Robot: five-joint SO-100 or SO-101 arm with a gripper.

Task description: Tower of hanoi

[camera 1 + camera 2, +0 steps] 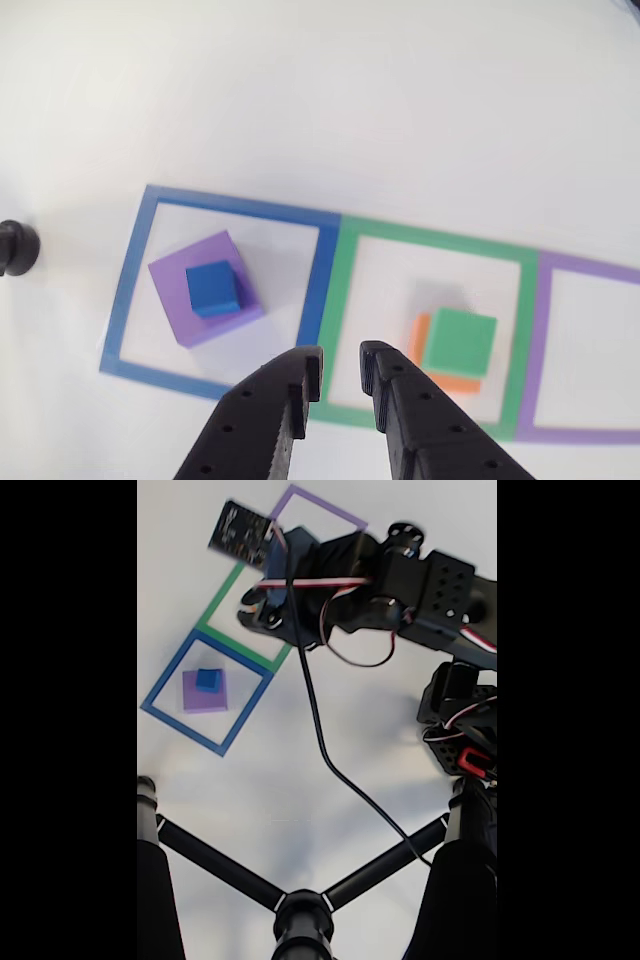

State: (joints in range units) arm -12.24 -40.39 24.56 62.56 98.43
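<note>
White tabletop [300,90] fills the background, marked with three taped square outlines in a row: a blue square frame [135,270], a green square frame [335,300] and a purple square frame [545,330]. Inside the blue frame sits a flat purple square block [175,280] with a small blue cube [213,288] stacked on it, both turned a little askew to the tape. Inside the green frame a green square block [460,342] rests on a flat orange block [418,340], which peeks out along the left and bottom edges. The purple frame looks bare in the part that shows.

The black two-finger gripper [340,372] hangs released and empty, its jaws parted by a narrow gap, hovering over the strip where blue and green tape meet. From the fixed view the arm reaches over the green frame [225,595], with the blue cube [208,679] well apart to its left.

Which piece goes next I cannot tell; by the usual rules the likely candidate is the small blue cube. To take it well, the jaws probably need to spread wider, swing left until the cube sits centred between the fingertips, and rotate to match its skewed faces. Descend only to the cube's sides, so the purple block beneath is not nudged or pinched, then lift straight up before travelling.
</note>
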